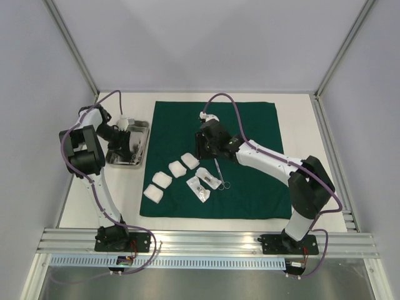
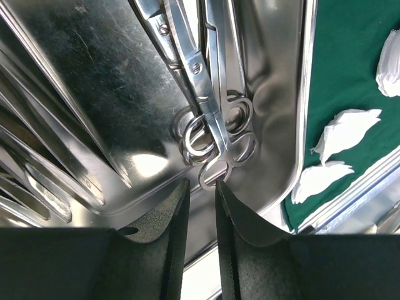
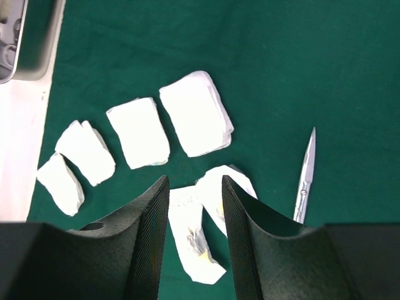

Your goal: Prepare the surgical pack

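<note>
Cloth (image 1: 250, 125): dark green, spread flat on white table (image 1: 299, 125), filling centre of work area.
Tray (image 1: 141, 132): small, shiny steel, standing on bare table just beside left edge of cloth, not on it.
Instruments (image 2: 206, 81): several slim steel pieces with ring handles, lying bunched lengthwise in tray, rings overlapping near one rounded corner.
Left gripper (image 2: 201, 184): low over tray, fingers parted by a narrow slit, nothing clamped between them. One ring handle right at the tips; contact not certain from wrist view.
Gauze squares (image 3: 137, 131): four white folded pads in a slanted row on left part of cloth, close together, end pad near cloth edge.
Packets (image 3: 194, 237): two white paper pouches on cloth just beside gauze row, lying side by side. Small dark contents showing in one.
Scissors (image 3: 305, 178): single pair flat on cloth, just right of packets, point toward far side of cloth.
Right gripper (image 3: 194, 181): above cloth, just beyond packets toward far side, fingers well apart, empty, not touching anything.
</note>
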`<state>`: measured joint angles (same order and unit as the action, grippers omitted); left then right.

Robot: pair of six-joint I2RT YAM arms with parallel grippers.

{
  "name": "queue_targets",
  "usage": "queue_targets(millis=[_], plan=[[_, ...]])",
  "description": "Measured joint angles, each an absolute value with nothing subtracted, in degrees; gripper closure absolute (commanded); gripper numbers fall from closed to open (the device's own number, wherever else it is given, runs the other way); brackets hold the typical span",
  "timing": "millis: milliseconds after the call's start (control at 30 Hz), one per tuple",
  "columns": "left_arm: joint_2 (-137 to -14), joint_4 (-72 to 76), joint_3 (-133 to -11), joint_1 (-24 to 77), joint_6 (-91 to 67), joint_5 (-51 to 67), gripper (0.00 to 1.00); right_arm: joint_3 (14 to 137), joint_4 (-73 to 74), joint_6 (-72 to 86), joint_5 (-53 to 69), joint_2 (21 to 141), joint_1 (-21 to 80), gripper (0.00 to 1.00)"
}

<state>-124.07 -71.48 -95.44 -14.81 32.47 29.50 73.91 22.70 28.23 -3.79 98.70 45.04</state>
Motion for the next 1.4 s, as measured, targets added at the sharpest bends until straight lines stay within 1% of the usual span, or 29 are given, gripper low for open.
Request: queue_targets(millis=[300,533,700,967,1200,1400], plan=[[-122.39,-70.89,-95.68,-14.83,32.36,28.93,0.68,74.61,28.47,28.05,-10.72,100.22,44.27,0.58],[-114.19,-69.97,-91.85,-14.81,32.27,29.87,0.68,75.18,34.76,26.72,-14.55,106.02,43.83,0.61],[-111.26,-69.95,-90.08,-14.81,32.27,30.81,0.68,75.18,36.34,26.02,-14.41,110.3,43.83,0.65],[-111.11,-70.0,-89.19,-14.81,32.18,31.86,0.68,76.88,36.49,25.54,-14.37,112.55,43.92,0.78],[-110.65,-70.04,-89.17,-14.81,32.05,32.51,0.68,76.9,36.4,25.43,-14.31,112.53,43.97,0.77],[-108.2,-70.08,-88.01,-14.81,32.05,32.82,0.69,76.9,36.88,23.62,-14.76,112.2,43.97,0.75]])
